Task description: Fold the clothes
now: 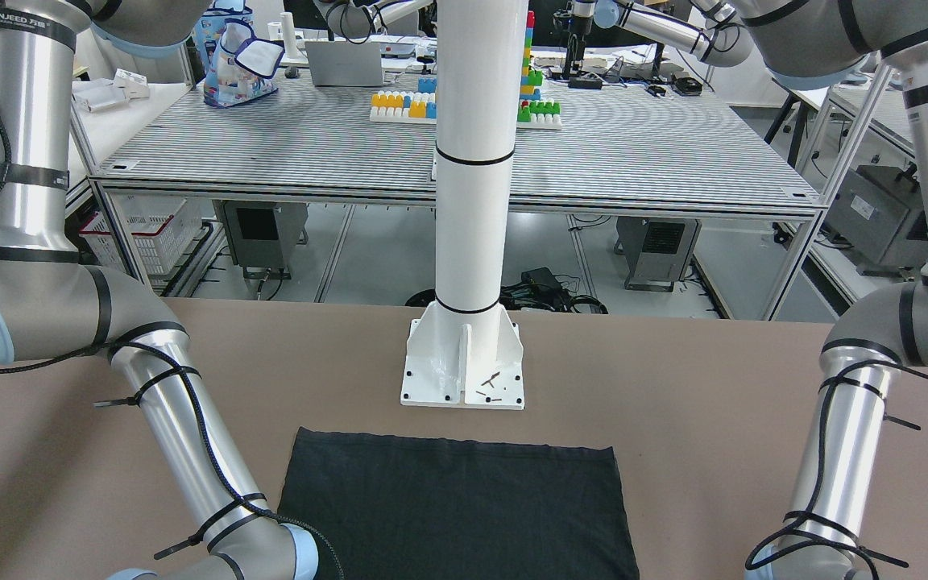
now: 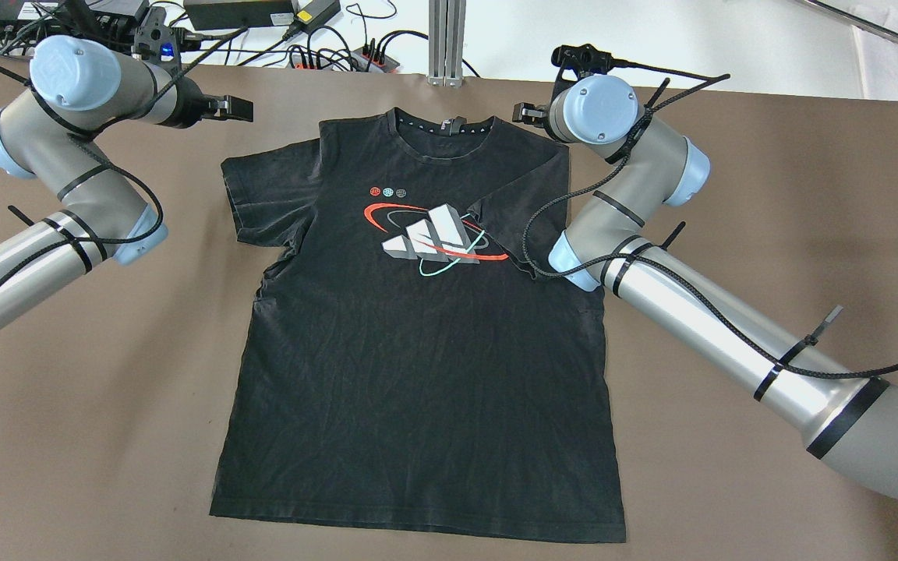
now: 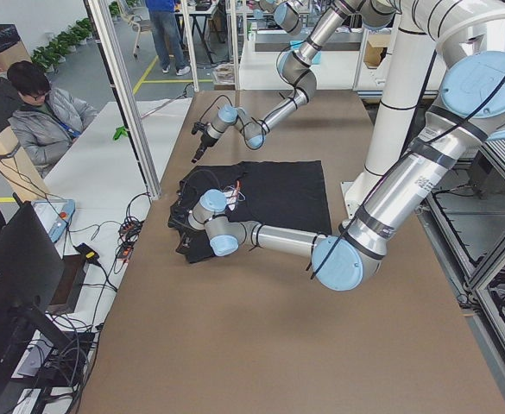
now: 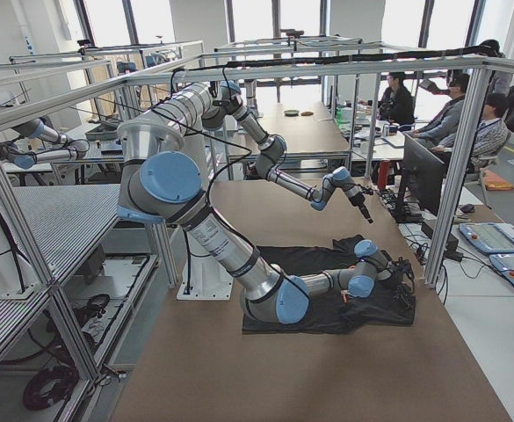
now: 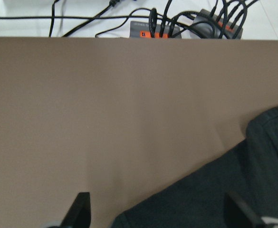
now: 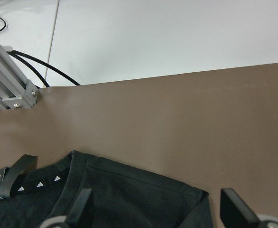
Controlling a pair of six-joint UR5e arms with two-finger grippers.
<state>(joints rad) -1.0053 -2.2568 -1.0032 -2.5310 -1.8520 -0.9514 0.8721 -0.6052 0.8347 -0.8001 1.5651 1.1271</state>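
Note:
The clothes are one black T-shirt (image 2: pixel 418 351) with a red, white and teal logo, lying flat on the brown table (image 2: pixel 768 234), collar at the far side. Its right sleeve (image 2: pixel 507 226) is folded in over the chest; the left sleeve (image 2: pixel 262 187) lies spread out. The hem end (image 1: pixel 456 507) shows in the front-facing view. My left gripper (image 2: pixel 240 109) hovers open just beyond the left shoulder, with the sleeve edge (image 5: pixel 215 190) under its fingers (image 5: pixel 79 211). Beside the right shoulder my right gripper (image 2: pixel 525 114) is open and empty, over the collar and shoulder seam (image 6: pixel 129 185).
Cables and power strips (image 2: pixel 324 54) lie along the table's far edge beside an aluminium post (image 2: pixel 447 39). The white pillar's base plate (image 1: pixel 464 370) stands past the hem. A seated person (image 3: pixel 36 112) and a monitor (image 3: pixel 10 293) are at the table's far side.

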